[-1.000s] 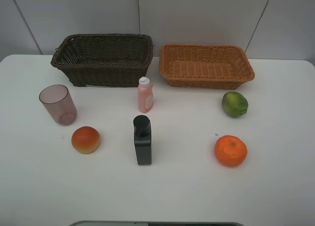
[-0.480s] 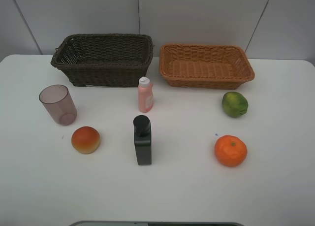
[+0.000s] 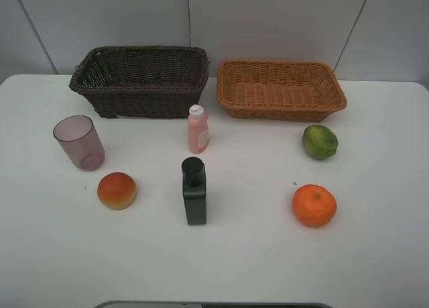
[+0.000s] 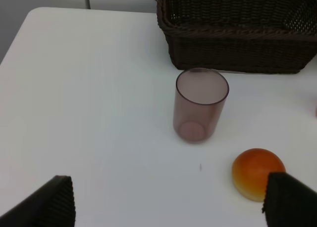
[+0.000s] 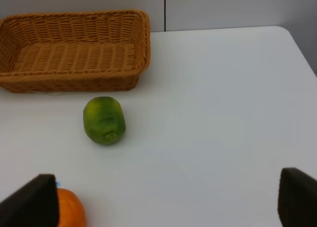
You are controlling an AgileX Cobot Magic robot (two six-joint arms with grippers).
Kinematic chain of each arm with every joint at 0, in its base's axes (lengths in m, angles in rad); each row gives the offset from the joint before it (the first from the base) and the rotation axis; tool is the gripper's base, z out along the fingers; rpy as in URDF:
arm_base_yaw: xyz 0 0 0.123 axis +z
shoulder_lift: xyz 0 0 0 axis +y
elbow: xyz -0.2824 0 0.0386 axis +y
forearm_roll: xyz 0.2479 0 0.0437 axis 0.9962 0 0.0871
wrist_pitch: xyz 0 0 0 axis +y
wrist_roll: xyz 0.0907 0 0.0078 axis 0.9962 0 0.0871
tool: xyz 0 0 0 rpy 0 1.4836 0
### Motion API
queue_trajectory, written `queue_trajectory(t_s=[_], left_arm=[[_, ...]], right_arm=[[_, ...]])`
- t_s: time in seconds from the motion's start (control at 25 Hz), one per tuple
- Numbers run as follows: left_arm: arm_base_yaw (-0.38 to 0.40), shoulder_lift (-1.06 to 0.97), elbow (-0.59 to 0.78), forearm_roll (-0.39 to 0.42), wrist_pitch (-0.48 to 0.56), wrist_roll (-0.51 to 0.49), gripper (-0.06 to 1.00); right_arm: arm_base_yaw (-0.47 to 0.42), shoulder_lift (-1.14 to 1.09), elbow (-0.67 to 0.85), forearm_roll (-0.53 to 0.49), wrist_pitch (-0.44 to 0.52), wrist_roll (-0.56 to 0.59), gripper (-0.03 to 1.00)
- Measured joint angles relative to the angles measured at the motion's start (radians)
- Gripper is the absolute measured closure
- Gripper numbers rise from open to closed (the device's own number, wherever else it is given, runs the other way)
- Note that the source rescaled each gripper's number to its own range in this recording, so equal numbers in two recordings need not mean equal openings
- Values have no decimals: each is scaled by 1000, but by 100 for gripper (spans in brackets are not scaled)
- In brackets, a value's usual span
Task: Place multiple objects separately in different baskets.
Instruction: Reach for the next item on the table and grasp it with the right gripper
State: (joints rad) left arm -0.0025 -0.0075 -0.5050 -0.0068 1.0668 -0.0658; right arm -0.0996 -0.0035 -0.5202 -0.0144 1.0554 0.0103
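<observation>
**Progress:** nothing sorted yet. Both baskets are empty and all six items sit on the smooth white worktop (image 3: 255,261).

**Baskets:**
- Deep dark brown woven wicker basket (image 3: 147,104), 11 o'clock.
- Shallow orange-tan wicker basket (image 3: 281,111), 1 o'clock.

**Items:**
- Translucent purple plastic cup (image 3: 79,142), upright, 9 o'clock.
- Glossy red-orange round fruit (image 3: 116,190), 8 o'clock.
- Small pink white-capped bottle (image 3: 198,130), centre.
- Black rectangular bottle (image 3: 194,199), 6 o'clock.
- Dimpled green lime (image 3: 320,141), 3 o'clock.
- Round orange (image 3: 314,205), 4 o'clock.

**Claws:** left claw (image 4: 171,202) and right claw (image 5: 166,202) are both spread wide and hold nothing.

Dark basket (image 3: 144,101) beside tan basket (image 3: 281,111), purple cup (image 3: 79,142), pink bottle (image 3: 198,131), black bottle (image 3: 194,195), lime (image 3: 320,141), orange (image 3: 314,205), red-orange fruit (image 3: 116,190)
</observation>
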Motion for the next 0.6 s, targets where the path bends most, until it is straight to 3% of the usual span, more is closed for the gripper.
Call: queue_trajectory(t_s=[0.24, 0.6], left_arm=[[0, 0, 0, 0, 0, 0, -3], [0, 0, 0, 0, 0, 0, -3]], right_arm=[[0, 147, -24, 0, -1, 0, 9], [25, 665, -226, 0, -21, 0, 9]])
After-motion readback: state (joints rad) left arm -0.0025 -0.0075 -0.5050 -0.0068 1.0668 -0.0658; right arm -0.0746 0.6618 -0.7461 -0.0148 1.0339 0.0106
